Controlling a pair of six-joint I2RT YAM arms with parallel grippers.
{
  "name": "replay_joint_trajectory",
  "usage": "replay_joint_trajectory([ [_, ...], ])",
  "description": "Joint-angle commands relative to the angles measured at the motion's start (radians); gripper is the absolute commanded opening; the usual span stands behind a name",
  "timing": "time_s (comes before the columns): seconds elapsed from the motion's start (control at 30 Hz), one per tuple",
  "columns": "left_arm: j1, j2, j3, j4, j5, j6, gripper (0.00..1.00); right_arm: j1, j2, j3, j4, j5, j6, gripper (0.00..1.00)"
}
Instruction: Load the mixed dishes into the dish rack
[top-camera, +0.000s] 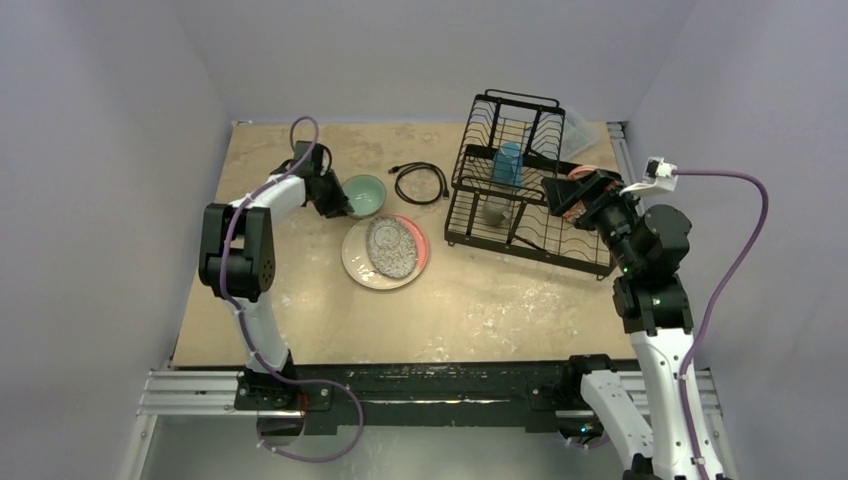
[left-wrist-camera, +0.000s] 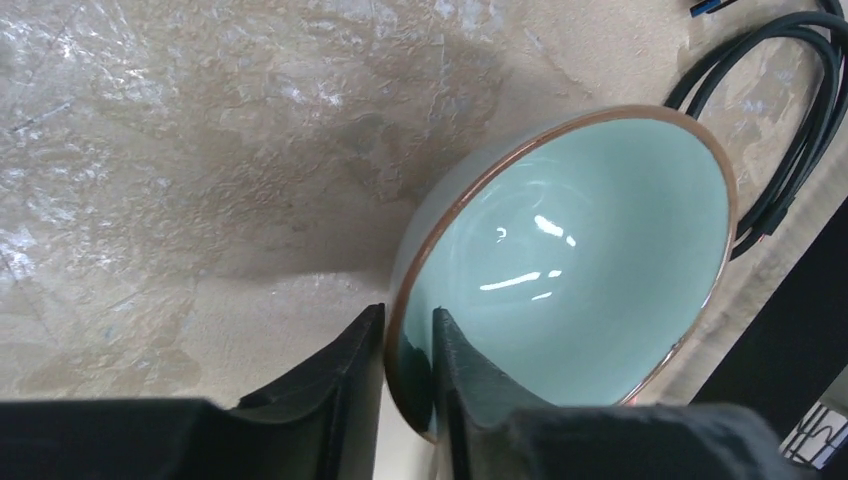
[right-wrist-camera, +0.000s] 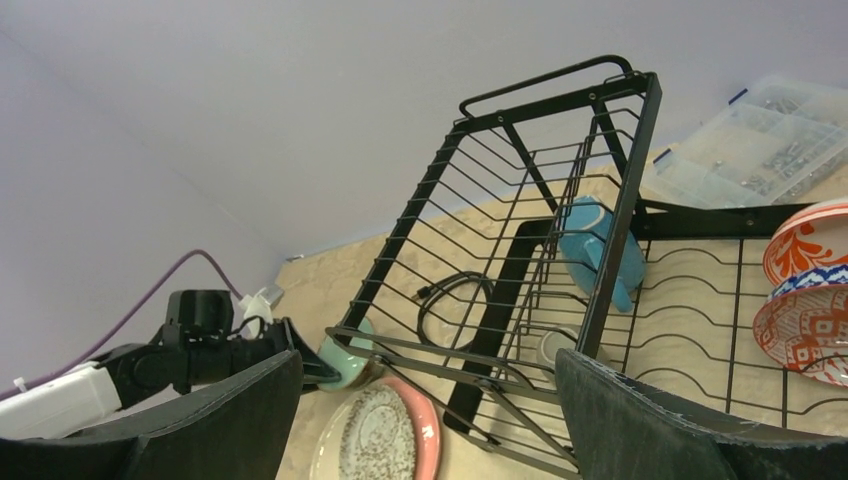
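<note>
Bowl (left-wrist-camera: 580, 270): teal, tilted on its edge, its near rim caught between the left gripper (left-wrist-camera: 405, 345) fingers, one inside, one outside.
Left gripper: narrow, pinching the bowl rim; looks like a firm bite, though the hold sits on one edge only.
Right gripper (right-wrist-camera: 425, 420): spread wide, holding nothing, hanging just above the rack (top-camera: 525, 180).
Rack: well off to the bowl's right, past the cable (top-camera: 420, 183); cup (top-camera: 508, 165) and mug (top-camera: 497, 211) already inside, two red bowls (right-wrist-camera: 810, 300) at its right end.
Plate (top-camera: 385, 250): just in front of the left gripper, oval dish (top-camera: 392, 247) lying on it, both still to load.
Step in hand: lifting the bowl, by my read.
How to do it well: keep the pinch tight, since a rim grip lets the bowl swing; raise it straight before crossing.
Watch: carry it high over the cable and plate, then lower gently into a free rack slot.
</note>
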Motion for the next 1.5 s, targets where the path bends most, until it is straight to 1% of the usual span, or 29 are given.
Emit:
replay_joint_trajectory([
  [0.0,0.007,-0.032,0.049,-0.033,-0.058,0.032,0.17,0.000,0.004,-0.005,0.020,-0.001,0.002,0.99],
  [0.13,0.008,-0.108,0.049,-0.054,-0.126,0.054,0.01,0.000,0.012,-0.005,0.011,0.002,-0.002,0.99],
  [0.17,0.008,-0.133,0.048,-0.059,-0.142,0.062,0.00,0.000,0.015,-0.004,0.006,0.003,-0.003,0.99],
  [0.33,0.008,-0.300,0.029,-0.055,-0.213,0.102,0.00,0.000,0.057,0.008,-0.022,0.010,-0.010,0.99],
  [0.47,0.009,-0.469,-0.036,0.024,-0.184,0.120,0.00,0.000,0.085,0.022,-0.040,0.024,-0.007,0.99],
  [0.57,0.005,-0.594,-0.126,0.148,-0.090,0.116,0.00,0.000,0.093,0.023,-0.034,0.014,-0.002,0.99],
  [0.63,-0.005,-0.665,-0.193,0.260,-0.024,0.121,0.00,0.000,0.097,0.021,-0.023,0.006,0.004,0.99],
  [0.73,-0.034,-0.744,-0.268,0.426,0.052,0.133,0.00,0.000,0.100,0.012,-0.004,-0.003,0.022,0.99],
  [0.83,-0.071,-0.811,-0.325,0.557,0.107,0.138,0.00,0.000,0.104,0.004,0.017,-0.016,0.040,0.99],
  [0.9,-0.111,-0.850,-0.342,0.592,0.095,0.168,0.00,0.000,0.109,0.005,0.026,-0.025,0.064,0.99],
  [0.97,-0.170,-0.889,-0.353,0.586,0.045,0.233,0.00,0.000,0.120,0.014,0.035,-0.033,0.111,0.99],
  [1.1,-0.258,-0.955,-0.380,0.584,-0.055,0.315,0.00,0.018,0.147,0.040,0.089,-0.070,0.219,0.99],
  [1.17,-0.281,-0.979,-0.390,0.584,-0.102,0.344,0.00,0.070,0.157,0.067,0.111,-0.035,0.250,0.99],
  [1.23,-0.296,-0.994,-0.397,0.580,-0.155,0.370,0.00,0.209,0.175,0.103,0.136,0.076,0.268,0.99],
  [1.33,-0.307,-1.006,-0.398,0.561,-0.245,0.398,0.00,0.414,0.247,0.171,0.186,0.208,0.304,0.99],
  [1.47,-0.313,-1.031,-0.413,0.560,-0.375,0.440,0.00,0.618,0.403,0.271,0.217,0.359,0.375,0.99],
])
